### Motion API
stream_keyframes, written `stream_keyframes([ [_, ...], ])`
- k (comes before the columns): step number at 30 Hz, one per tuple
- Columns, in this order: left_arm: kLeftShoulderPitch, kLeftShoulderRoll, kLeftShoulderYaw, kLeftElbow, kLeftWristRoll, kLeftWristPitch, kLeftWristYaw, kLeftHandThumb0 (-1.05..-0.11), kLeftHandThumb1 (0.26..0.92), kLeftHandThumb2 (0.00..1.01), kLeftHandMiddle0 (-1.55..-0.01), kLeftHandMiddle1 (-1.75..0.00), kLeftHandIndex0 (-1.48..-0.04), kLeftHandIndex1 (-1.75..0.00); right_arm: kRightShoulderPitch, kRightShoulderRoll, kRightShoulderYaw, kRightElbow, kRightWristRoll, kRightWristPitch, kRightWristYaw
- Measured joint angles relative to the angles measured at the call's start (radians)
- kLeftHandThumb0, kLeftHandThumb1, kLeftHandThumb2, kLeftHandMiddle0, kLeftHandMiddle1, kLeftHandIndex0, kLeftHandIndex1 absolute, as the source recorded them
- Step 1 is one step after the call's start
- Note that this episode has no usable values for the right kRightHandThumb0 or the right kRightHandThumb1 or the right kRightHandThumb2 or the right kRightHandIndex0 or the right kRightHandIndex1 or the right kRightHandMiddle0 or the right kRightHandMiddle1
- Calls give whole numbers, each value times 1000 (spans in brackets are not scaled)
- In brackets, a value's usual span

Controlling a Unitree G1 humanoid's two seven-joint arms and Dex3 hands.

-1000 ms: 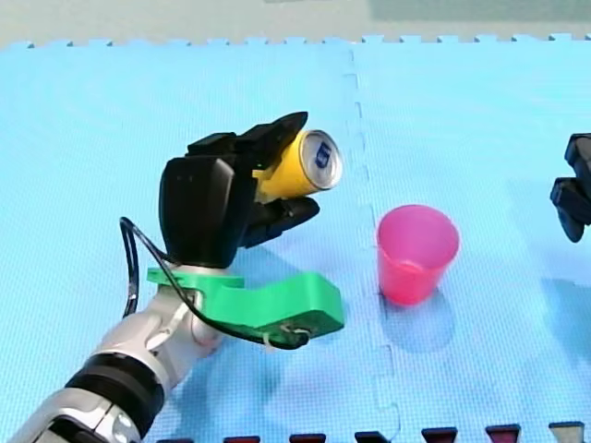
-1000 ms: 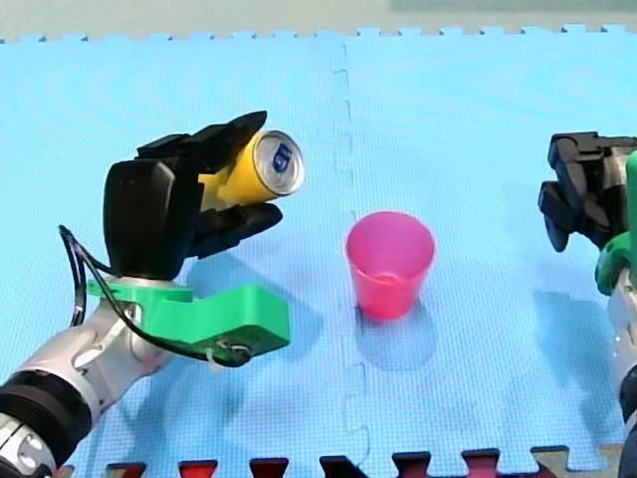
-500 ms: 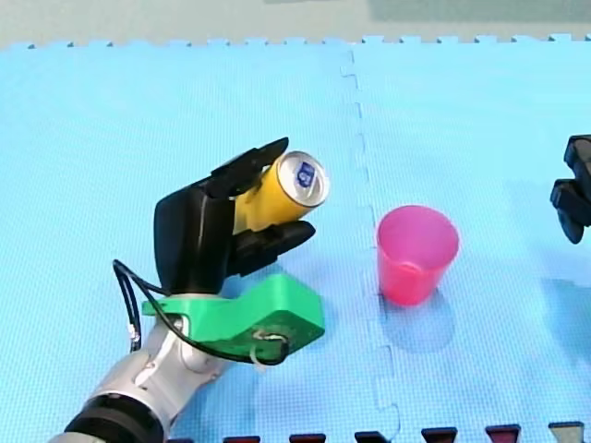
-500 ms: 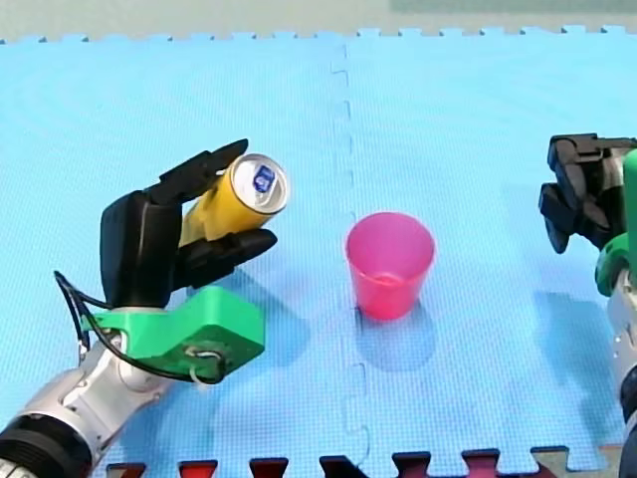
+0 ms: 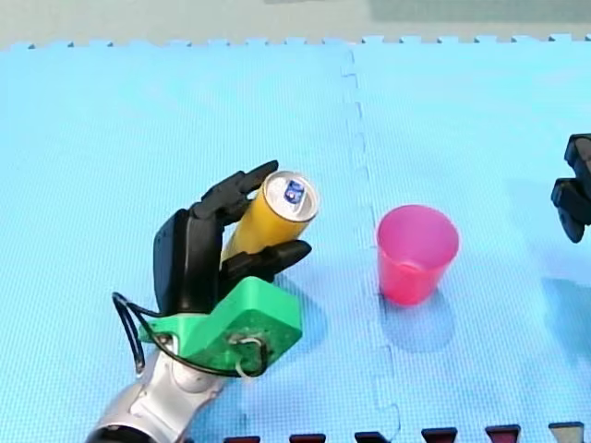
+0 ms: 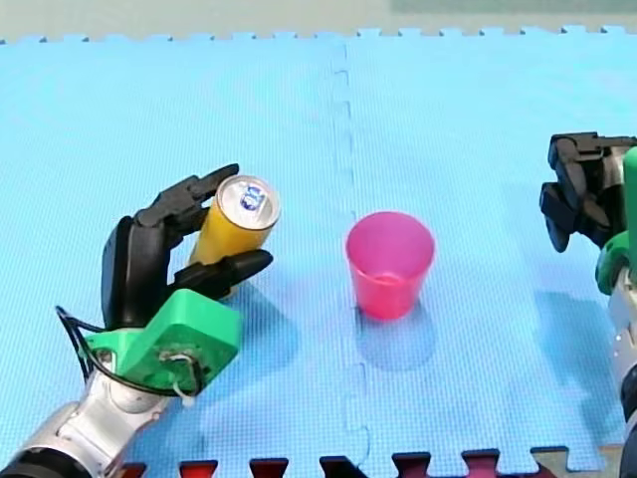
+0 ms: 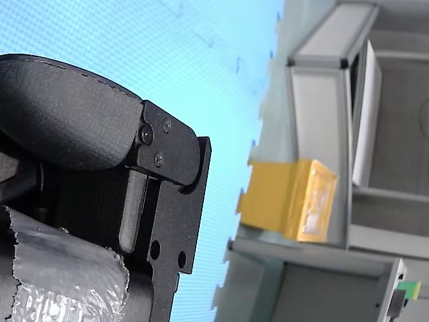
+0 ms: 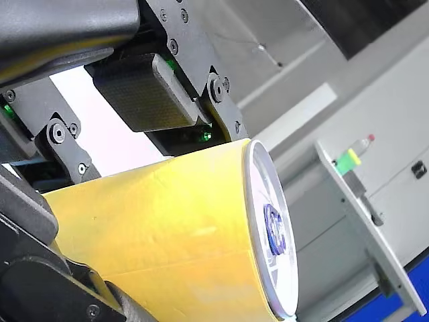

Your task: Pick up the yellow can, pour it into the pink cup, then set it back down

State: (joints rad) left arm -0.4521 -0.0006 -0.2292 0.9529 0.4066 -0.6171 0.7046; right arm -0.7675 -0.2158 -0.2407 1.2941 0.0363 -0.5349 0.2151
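My left hand (image 5: pixel 242 226) is shut on the yellow can (image 5: pixel 271 221), left of the pink cup (image 5: pixel 416 253) and a short gap away from it. The can leans clearly, its silver top (image 6: pixel 248 202) facing up and toward the cup. The second wrist view has the same can (image 8: pixel 167 241) close up between black fingers (image 8: pixel 144 90). The pink cup (image 6: pixel 389 263) stands upright on the blue foam mat (image 5: pixel 462 120). My right hand (image 6: pixel 580 191) is at the right edge, above the mat, its fingers curled and holding nothing.
The mat's jigsaw seam (image 5: pixel 363 166) runs front to back just left of the cup. Red and black tile edges (image 6: pixel 398 466) line the near border. The first wrist view looks past a black hand part (image 7: pixel 100 174) to grey shelving with a yellow box (image 7: pixel 291 199).
My left hand has drawn back to the left and lower, away from the cup. The can has turned from lying tipped toward the cup to less tipped, still clearly slanted. The right hand stayed put.
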Motion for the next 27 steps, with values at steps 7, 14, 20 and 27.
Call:
stream_keyframes([
  [7,4,-9,26,12,-13,-25,-23,-372,795,2,-1264,-48,-1181,0,-1,0,3,-1,-1,0,-1],
  [14,13,-24,52,30,-52,-81,-70,-363,801,3,-1254,-29,-1168,0,-2,-2,4,-3,-1,0,-1],
  [20,28,-60,105,33,-161,-135,-186,-357,806,3,-1252,-20,-1160,0,-2,-5,6,-3,-2,0,-1],
  [27,34,-108,177,63,-275,-190,-309,-350,809,2,-1261,-18,-1156,0,-2,-9,4,-3,0,3,3],
])
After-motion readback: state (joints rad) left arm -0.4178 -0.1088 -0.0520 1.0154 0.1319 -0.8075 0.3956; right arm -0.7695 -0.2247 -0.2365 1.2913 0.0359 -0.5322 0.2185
